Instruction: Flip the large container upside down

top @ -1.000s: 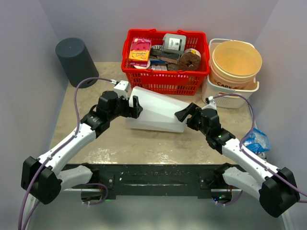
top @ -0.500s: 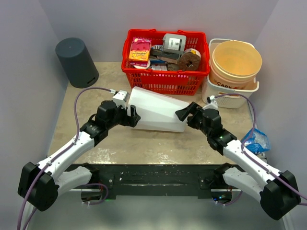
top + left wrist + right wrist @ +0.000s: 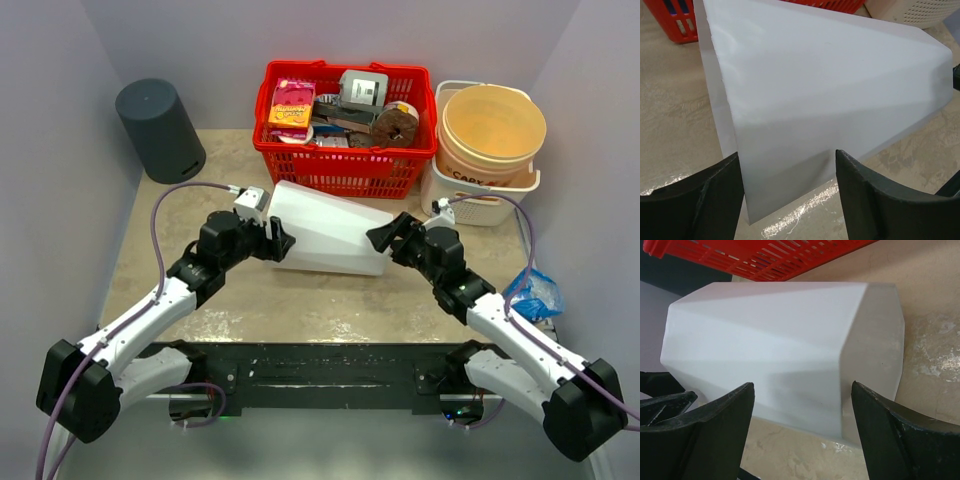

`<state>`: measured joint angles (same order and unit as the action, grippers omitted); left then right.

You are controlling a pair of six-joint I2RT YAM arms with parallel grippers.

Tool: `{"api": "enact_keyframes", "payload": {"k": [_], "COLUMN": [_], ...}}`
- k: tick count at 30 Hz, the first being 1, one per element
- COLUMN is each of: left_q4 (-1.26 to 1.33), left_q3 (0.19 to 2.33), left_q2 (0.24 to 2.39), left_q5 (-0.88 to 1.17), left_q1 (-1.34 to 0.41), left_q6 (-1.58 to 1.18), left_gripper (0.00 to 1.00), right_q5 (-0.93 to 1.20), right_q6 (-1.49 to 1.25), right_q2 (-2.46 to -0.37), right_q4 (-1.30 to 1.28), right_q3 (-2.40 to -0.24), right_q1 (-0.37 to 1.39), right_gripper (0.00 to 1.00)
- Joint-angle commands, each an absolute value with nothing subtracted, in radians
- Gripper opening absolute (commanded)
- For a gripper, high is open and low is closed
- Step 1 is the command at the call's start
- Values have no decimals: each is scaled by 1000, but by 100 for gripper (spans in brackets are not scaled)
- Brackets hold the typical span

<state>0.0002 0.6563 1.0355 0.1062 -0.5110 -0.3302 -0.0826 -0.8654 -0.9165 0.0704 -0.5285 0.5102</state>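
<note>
At the far left a dark cylinder [image 3: 158,130] stands well apart from the work. Over the past second the left claw [image 3: 279,240] has stayed at the container's wide, open end. Its fingers [image 3: 690,200] have drawn closer together in that time. In the wrist view they now straddle the lower near corner of that rim, still apart, with one finger just beside the rim edge. I cannot tell whether either is pressing yet. The container lies on its side on the counter [image 3: 300,300], just in front of the red basket [image 3: 345,165], wide end left and narrow base right, and it has barely shifted. The right claw [image 3: 386,236] has hardly moved. It sits at the base end, spread wide, its fingers [image 3: 695,430] on either side of the base with nothing gripped. So the arms bracket the container at both ends, but no hold looks set. By my reading the turn has not begun, and the left claw's narrowing is likely the prelude to a grip.
</note>
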Motion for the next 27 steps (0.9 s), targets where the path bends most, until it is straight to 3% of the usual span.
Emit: {"api": "enact_keyframes", "payload": {"k": [1, 9, 16, 27], "left_q4": [66, 109, 167, 316], "left_q3": [663, 638, 618, 532], "left_q2": [1023, 1058, 1094, 1104], "left_q5": [138, 186, 258, 368], "left_q1": [-506, -506, -508, -509], "left_q6": [-333, -341, -368, -446], "left_gripper": [72, 49, 34, 30], "right_q5": [-61, -2, 89, 124], "right_q6": [-844, -821, -801, -792], "right_q2": [-936, -963, -976, -893], "right_q4": [123, 184, 274, 301], "right_q3": [-540, -535, -531, -531], "right_q1": [514, 514, 515, 517], "right_gripper": [81, 75, 61, 45]}}
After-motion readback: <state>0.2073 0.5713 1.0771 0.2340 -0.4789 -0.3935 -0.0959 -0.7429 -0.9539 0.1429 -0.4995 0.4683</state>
